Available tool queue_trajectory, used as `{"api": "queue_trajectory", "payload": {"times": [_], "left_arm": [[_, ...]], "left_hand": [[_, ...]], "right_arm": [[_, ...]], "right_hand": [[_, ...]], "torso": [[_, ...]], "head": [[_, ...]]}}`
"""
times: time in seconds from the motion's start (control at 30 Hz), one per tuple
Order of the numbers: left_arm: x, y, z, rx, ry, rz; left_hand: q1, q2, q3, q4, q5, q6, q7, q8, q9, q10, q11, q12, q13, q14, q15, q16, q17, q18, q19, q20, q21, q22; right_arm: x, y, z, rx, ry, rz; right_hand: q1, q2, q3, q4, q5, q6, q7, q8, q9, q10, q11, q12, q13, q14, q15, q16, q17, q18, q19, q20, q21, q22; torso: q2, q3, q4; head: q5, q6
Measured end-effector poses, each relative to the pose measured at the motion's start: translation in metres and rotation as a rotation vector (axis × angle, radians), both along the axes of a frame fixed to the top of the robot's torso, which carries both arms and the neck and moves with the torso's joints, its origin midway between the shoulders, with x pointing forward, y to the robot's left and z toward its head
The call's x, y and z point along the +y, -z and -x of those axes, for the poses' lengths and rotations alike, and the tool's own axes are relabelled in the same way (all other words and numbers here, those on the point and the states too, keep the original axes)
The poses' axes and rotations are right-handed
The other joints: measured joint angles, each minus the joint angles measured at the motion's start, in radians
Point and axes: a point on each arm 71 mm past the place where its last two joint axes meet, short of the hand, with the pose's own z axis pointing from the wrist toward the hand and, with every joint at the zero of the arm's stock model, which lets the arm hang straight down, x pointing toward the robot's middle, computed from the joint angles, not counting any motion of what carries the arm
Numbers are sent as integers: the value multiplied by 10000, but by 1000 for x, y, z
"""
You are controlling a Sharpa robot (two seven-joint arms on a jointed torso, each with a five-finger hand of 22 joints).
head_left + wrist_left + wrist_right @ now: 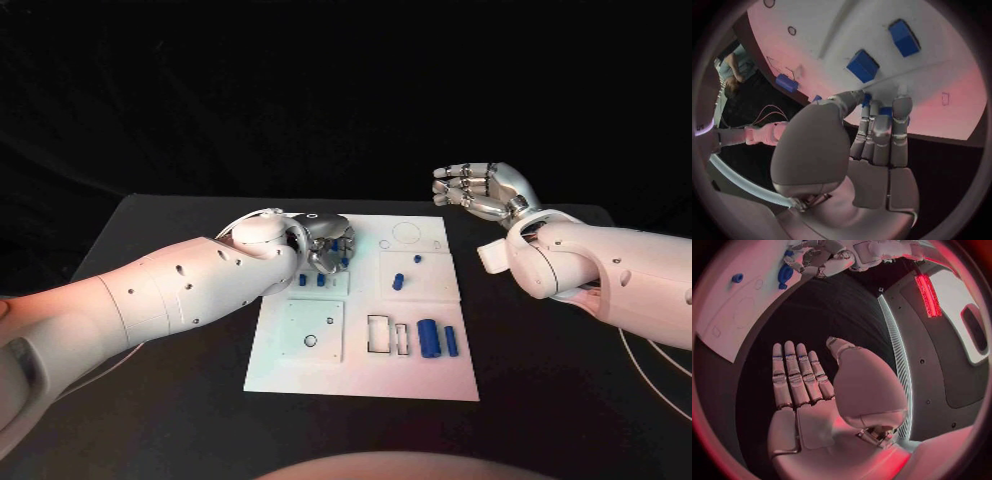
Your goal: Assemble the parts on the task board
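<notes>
The left arm (159, 290), nearest the camera, is seen entering from the left, its left hand (326, 245) lowered over the upper left part of the task board (433, 385). In the left wrist view its fingers (901, 112) are extended with tips on or just above the white plate, among small blue parts (862, 65); whether one is pinched between thumb and fingertips cannot be told. Two short blue parts (310, 281) stand just below this hand. Further right, a rectangular slot (378, 335) is shown, then two larger blue cylinders (430, 337) lying side by side, well apart from both hands. Small blue pegs (401, 281) stand near the board's middle. The parts are judged light, rigid and smooth, so liable to slip or roll; each is best taken across its sides by opposed fingertips. At far right, the right hand (483, 190) is held open and empty above the dark surface (577, 420), beyond the board's upper right corner.
</notes>
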Motion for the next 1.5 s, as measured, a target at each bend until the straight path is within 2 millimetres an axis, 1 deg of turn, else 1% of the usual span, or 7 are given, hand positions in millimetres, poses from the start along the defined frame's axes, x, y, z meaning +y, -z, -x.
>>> {"api": "queue_trajectory", "payload": {"times": [0.2,0.37,0.57,0.63,0.77,1.1,1.5], "left_arm": [[-1,0,-1,-11,-16,9],[-2,1,-1,-8,-15,18],[-2,1,-1,2,-9,48],[-2,1,-1,4,-15,60],[-2,1,-1,3,-34,87],[0,1,-2,-61,-119,221],[11,-12,8,-277,-122,795]], "left_hand": [[-12,92,79,-35,0,85,1,-47,-50,174,-48,2,-62,132,-33,116,153,-13,150,-21,233,274],[-79,159,141,-87,0,183,-36,-106,-106,373,-92,-30,-97,267,-87,217,307,-163,270,-52,413,529],[-240,319,334,-85,0,634,-126,-259,-204,917,-198,-314,-272,754,-214,415,706,-163,644,-106,863,1150],[-242,391,393,-144,-39,832,-149,-259,-221,1111,-250,-438,-336,869,-223,415,742,-321,811,-123,1012,1360],[-167,466,516,-268,-153,1131,-228,-299,-236,1429,-328,-573,-390,949,-304,415,761,-320,966,-177,1179,1640],[-160,553,858,-611,-241,1290,-175,-775,-394,1721,-214,-1367,-636,1127,-263,415,782,-318,1039,-179,1294,1778],[-148,564,913,-667,-241,1314,-151,-893,-434,1859,-214,-1626,-698,1126,-263,414,721,-317,1038,-179,1297,1787]], "right_arm": [[0,0,0,-1,-3,-2],[0,0,0,-2,-12,-6],[1,0,0,-4,-20,-9],[1,0,0,-5,-22,-10],[1,0,0,-5,-23,-11],[1,0,0,-9,-26,-13],[0,0,0,-16,-8,-6]], "right_hand": [[0,0,0,0,0,0,0,0,0,0,0,0,0,0,0,0,0,1,0,0,0,0],[0,0,0,0,0,0,0,0,1,0,0,0,0,0,0,-38,0,0,0,0,0,0],[0,0,0,0,0,0,0,0,1,0,0,0,0,0,0,-38,1,0,0,0,0,1],[0,0,0,0,0,0,0,0,1,0,0,0,0,0,0,-38,1,0,0,0,1,0],[0,0,0,0,0,0,0,0,1,0,0,0,0,0,0,-38,1,0,0,0,1,1],[0,0,0,0,0,0,0,0,2,0,0,0,0,0,0,-38,2,0,0,0,1,1],[0,0,0,0,0,0,0,0,2,0,0,42,0,0,-1,-38,-6,0,0,0,1,-19]], "torso": [[4,0,3],[4,0,10],[4,7,11],[4,7,11],[-1,6,10],[-11,2,6],[-34,-6,17]], "head": [[-10,-26],[-10,-50],[-6,-64],[-7,-66],[-10,-76],[-14,-73],[-60,-27]]}}
